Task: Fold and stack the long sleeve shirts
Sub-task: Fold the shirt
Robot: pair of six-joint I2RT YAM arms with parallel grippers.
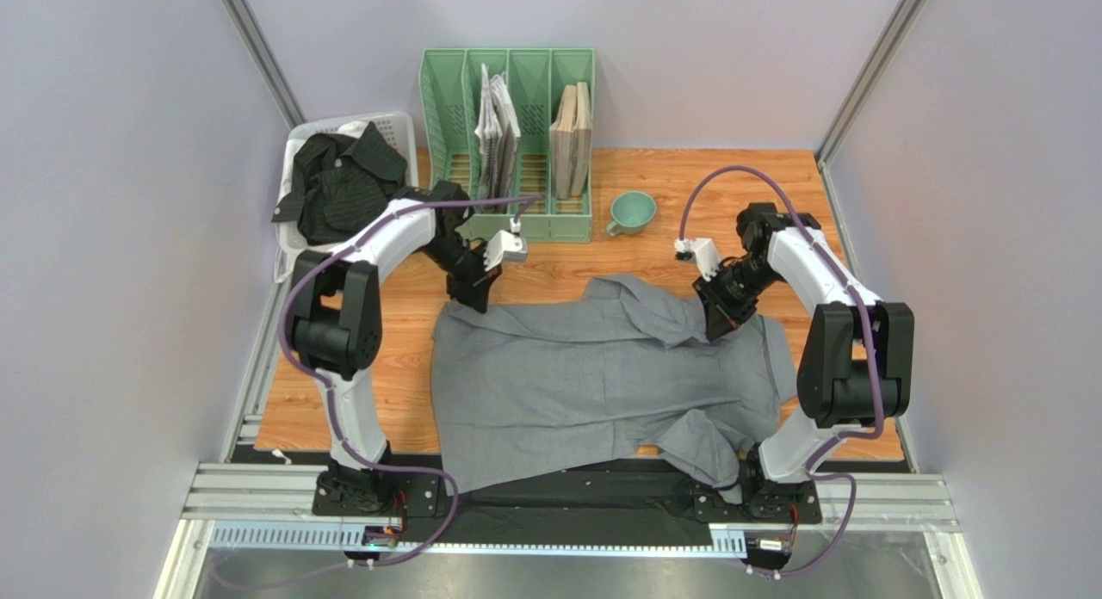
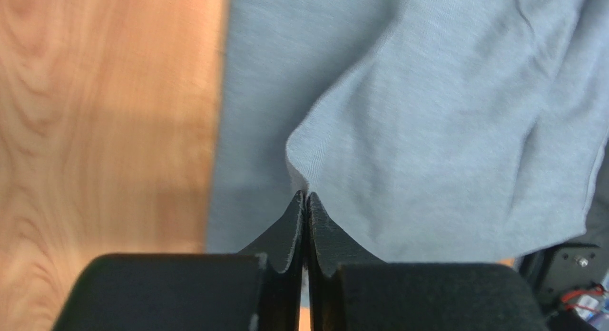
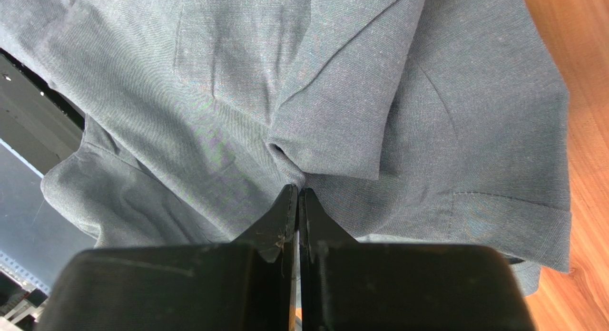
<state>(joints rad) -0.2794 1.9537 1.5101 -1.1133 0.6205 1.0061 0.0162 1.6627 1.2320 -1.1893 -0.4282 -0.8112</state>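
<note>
The left gripper (image 2: pixel 306 197) and right gripper (image 3: pixel 297 190) are each pinching the grey shirt (image 1: pixel 595 380), which is lying over the near edge of the table (image 1: pixel 776 199). The black shirt (image 1: pixel 339 183) is sitting in a basket (image 1: pixel 388 116) at the far left corner.

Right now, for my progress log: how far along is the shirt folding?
Nothing is neatly folded or stacked. The left gripper and right gripper pinch the spread grey shirt for a first fold. The black striped shirt lies crumpled in the white basket.

left gripper (image 2: pixel 306 197) clamped on grey shirt (image 2: pixel 443 117) | right gripper (image 3: pixel 297 192) likewise | elbows bent
</note>
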